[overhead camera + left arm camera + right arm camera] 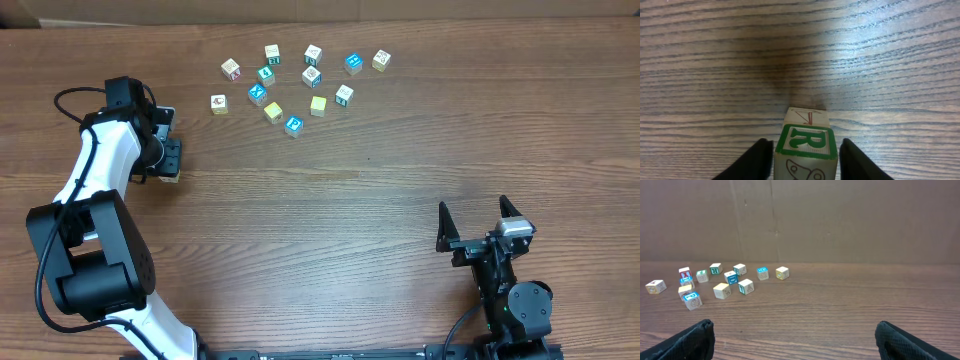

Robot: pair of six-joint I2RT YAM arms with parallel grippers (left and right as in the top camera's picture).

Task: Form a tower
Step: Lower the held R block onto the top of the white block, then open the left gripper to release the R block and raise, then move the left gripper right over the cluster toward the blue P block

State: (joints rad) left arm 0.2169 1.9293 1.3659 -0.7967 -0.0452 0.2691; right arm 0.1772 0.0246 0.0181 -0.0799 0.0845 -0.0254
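The tower [805, 141] shows in the left wrist view as a cube with a green R on its side, resting on a second cube with a red mark [808, 116]. My left gripper [804, 144] straddles the R cube, with a thin gap showing on each side, so it is open. In the overhead view the left gripper [170, 156] points down at the table's left side and hides most of the stack. My right gripper [476, 212] rests wide open near the front right with nothing between its fingers.
Several loose picture cubes [300, 78] lie scattered at the back middle of the table, also seen far left in the right wrist view [715, 282]. A brown wall [800, 220] stands behind them.
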